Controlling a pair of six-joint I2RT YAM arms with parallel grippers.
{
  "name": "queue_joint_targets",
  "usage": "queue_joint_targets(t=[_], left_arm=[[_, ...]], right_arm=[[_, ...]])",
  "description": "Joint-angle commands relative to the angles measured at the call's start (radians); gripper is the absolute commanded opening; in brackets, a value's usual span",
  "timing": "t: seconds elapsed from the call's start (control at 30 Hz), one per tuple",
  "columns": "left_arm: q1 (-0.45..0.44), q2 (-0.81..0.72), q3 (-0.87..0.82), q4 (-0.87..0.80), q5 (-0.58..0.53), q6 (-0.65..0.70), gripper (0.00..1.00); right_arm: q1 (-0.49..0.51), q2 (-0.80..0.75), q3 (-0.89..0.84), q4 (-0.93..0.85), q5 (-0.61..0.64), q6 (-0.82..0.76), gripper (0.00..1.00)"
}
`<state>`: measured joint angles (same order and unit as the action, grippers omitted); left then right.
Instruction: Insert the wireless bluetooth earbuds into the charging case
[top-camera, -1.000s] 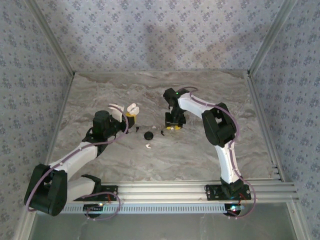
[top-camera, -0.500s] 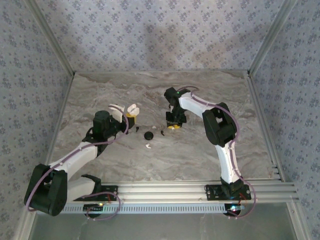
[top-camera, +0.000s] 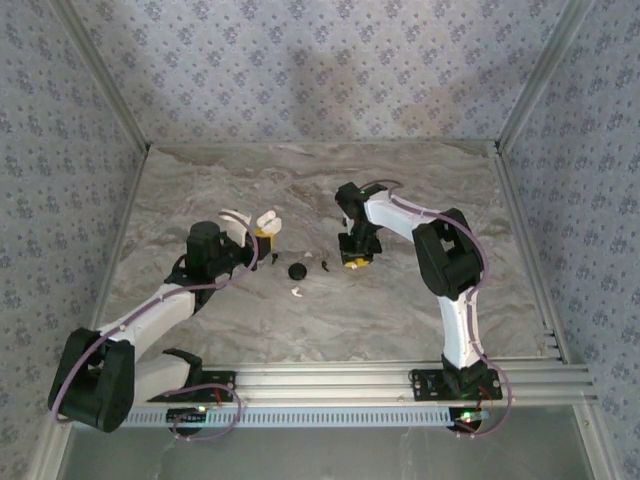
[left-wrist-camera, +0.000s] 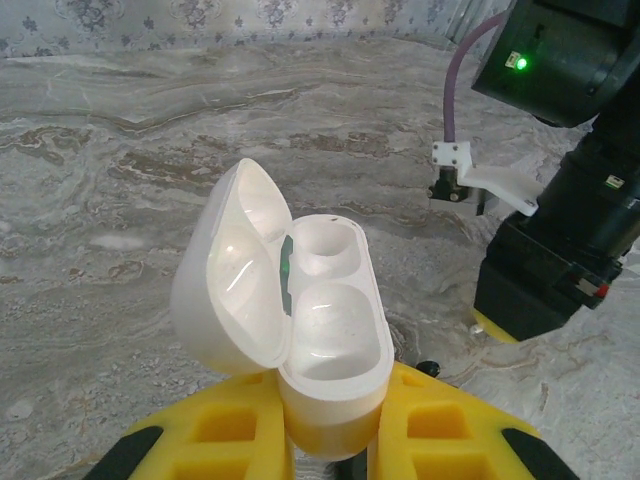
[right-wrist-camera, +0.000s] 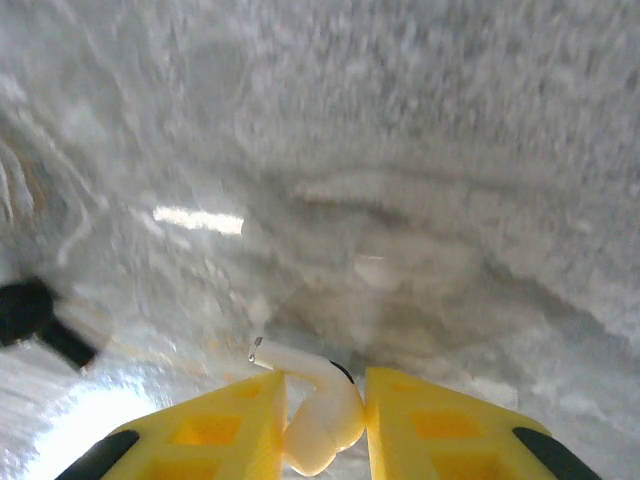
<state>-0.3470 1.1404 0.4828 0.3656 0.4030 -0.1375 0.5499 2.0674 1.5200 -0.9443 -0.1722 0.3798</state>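
The white charging case (left-wrist-camera: 322, 330) stands upright in my left gripper (left-wrist-camera: 325, 425), whose yellow fingers are shut on its base. Its lid (left-wrist-camera: 228, 285) hangs open to the left and both wells are empty. In the top view the case (top-camera: 266, 219) sits left of centre. My right gripper (right-wrist-camera: 322, 405) is closing around a white earbud (right-wrist-camera: 318, 420), stem pointing up-left, just above the marble. It hovers right of centre (top-camera: 353, 259). On the table between the arms lie another white earbud (top-camera: 296, 292) and a black earbud (top-camera: 325, 266).
A round black piece (top-camera: 297, 271) and a small black bit (top-camera: 273, 259) lie on the marble between the grippers. The right arm's black wrist (left-wrist-camera: 565, 240) stands close to the right of the case. Patterned walls enclose the table.
The right gripper's fingers are closing around the white earbud, and it has shifted slightly right and toward the near edge. The left gripper and the case have stayed put.
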Motion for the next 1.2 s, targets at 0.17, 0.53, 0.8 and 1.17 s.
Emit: queue_joint_targets(t=[0.17, 0.53, 0.8, 1.17], left_arm=[[-0.013, 0.018, 0.064, -0.014, 0.112, 0.064, 0.10], [-0.066, 0.136, 0.244, -0.278, 0.259, 0.254, 0.10], [-0.040, 0.137, 0.229, -0.222, 0.261, 0.176, 0.10], [0.026, 0.151, 0.225, -0.200, 0.303, 0.126, 0.10]], right_arm=[[0.039, -0.158, -0.091, -0.028, 0.016, -0.192, 0.27], [0.058, -0.404, -0.263, 0.110, 0.135, -0.586, 0.28], [0.073, -0.469, -0.353, 0.145, 0.116, -0.812, 0.26], [0.158, -0.399, -0.408, 0.188, 0.120, -0.973, 0.26]])
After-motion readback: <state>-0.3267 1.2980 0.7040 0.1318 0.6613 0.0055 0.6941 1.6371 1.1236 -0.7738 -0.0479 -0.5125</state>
